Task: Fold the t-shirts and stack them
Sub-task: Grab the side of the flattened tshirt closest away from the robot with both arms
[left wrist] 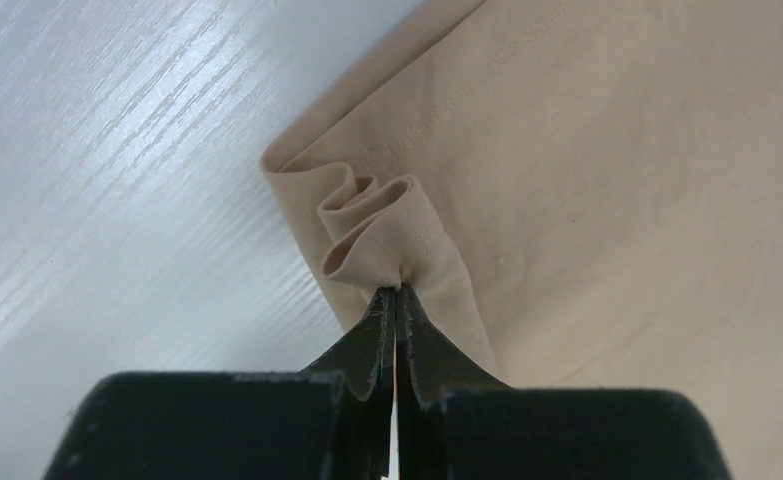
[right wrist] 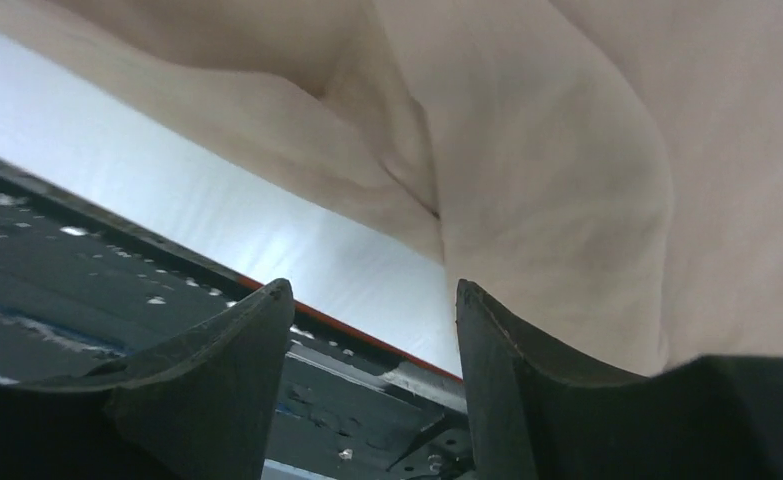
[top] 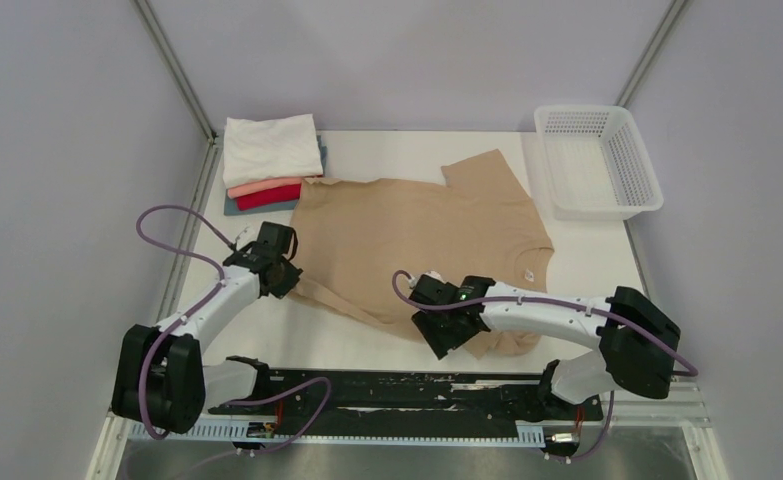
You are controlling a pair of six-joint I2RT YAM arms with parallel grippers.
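Observation:
A tan t-shirt [top: 417, 235] lies spread over the middle of the table, its near hem rumpled. My left gripper [top: 285, 272] is at the shirt's left edge, shut on a bunched fold of the tan cloth [left wrist: 387, 225]; its tips [left wrist: 397, 290] are pressed together. My right gripper [top: 445, 330] hangs over the near hem and is open [right wrist: 372, 295], with nothing between its fingers [right wrist: 217, 370]. The tan cloth [right wrist: 547, 200] lies just beyond and to the right of them. At the back left is a stack of folded t-shirts [top: 270, 150]: white on top, then pink, then red, then blue-grey.
A white mesh basket [top: 599, 160] stands at the back right. The table's near edge with the black mounting rail [top: 387, 395] runs right under my right gripper. Grey walls close in the left, right and back sides.

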